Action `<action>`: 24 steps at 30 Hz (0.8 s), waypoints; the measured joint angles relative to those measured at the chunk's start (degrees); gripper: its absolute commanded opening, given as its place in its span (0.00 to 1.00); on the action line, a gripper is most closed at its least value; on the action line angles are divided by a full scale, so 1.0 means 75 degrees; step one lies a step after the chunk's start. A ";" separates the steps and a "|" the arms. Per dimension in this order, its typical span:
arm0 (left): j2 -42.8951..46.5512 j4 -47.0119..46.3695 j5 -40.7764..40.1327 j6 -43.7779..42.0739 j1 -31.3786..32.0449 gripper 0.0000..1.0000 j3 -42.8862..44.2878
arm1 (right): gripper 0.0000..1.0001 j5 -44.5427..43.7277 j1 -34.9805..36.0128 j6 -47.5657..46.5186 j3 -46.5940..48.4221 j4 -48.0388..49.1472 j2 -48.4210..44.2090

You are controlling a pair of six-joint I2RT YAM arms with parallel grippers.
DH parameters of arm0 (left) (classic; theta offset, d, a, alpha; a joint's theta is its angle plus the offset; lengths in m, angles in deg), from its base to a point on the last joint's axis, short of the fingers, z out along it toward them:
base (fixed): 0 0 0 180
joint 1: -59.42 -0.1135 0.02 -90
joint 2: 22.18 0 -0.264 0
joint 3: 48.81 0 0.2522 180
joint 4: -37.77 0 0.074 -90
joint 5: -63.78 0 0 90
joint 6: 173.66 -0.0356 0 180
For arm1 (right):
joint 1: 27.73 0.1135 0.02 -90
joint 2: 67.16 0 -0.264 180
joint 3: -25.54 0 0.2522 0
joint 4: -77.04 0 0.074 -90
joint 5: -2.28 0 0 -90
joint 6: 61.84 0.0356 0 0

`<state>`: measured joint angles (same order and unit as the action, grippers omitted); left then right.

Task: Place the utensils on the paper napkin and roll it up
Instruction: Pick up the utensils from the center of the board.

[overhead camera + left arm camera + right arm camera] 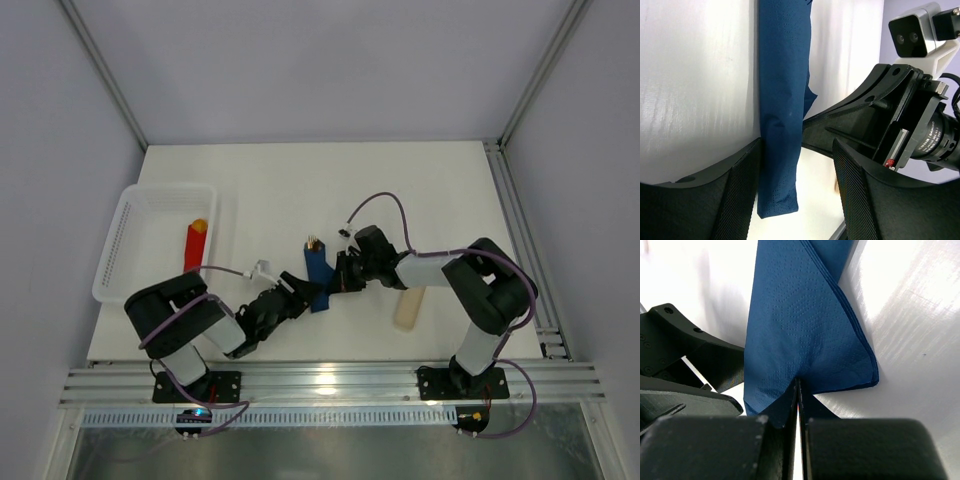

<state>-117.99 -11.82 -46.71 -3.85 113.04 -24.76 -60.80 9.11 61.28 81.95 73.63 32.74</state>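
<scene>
The paper napkin (pixel 318 277) lies mid-table as a narrow navy-blue roll. The utensils are wrapped inside it; only copper-brown tips (pixel 313 241) stick out of its far end. My left gripper (pixel 296 293) is open at the roll's near end. In the left wrist view the roll (pixel 782 95) runs down between the fingers, close against the left finger (pixel 737 192), with my gripper (pixel 797 197) empty. My right gripper (pixel 341 276) is on the roll's right side. In the right wrist view it (pixel 798 392) is shut on a fold of the napkin (pixel 800 325).
A white basket (pixel 128 262) stands at the left with a red block with an orange tip (pixel 195 246) at its right wall. A pale beige bar (pixel 408 308) lies partly under the right arm. An aluminium rail (pixel 330 380) runs along the near edge.
</scene>
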 measured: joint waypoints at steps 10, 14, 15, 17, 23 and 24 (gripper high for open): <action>-0.0283 0.0154 0.0122 -0.0545 -0.0003 0.46 0.0353 | 0.04 -0.0259 0.0009 -0.0181 0.0166 -0.0405 -0.0073; -0.0350 0.0236 0.0125 -0.0641 -0.0003 0.36 0.0370 | 0.04 -0.0312 0.0009 -0.0204 0.0195 -0.0481 -0.0087; -0.0356 0.0254 0.0122 -0.0650 -0.0003 0.34 0.0370 | 0.04 -0.0318 0.0009 -0.0204 0.0198 -0.0487 -0.0087; -0.0356 0.0286 0.0117 -0.0647 -0.0003 0.33 0.0370 | 0.04 -0.0338 0.0009 -0.0207 0.0201 -0.0507 -0.0093; -0.0361 0.0303 0.0096 -0.0635 -0.0006 0.20 0.0364 | 0.04 -0.0490 0.0009 -0.0294 0.0221 -0.0729 -0.0207; -0.0361 0.0297 0.0099 -0.0629 -0.0006 0.16 0.0361 | 0.04 -0.0519 0.0009 -0.0329 0.0239 -0.0799 -0.0227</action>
<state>-120.70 -9.59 -45.97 -8.57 113.00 -22.05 -64.69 9.18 58.81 83.74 67.64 31.04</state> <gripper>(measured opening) 0.237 0.036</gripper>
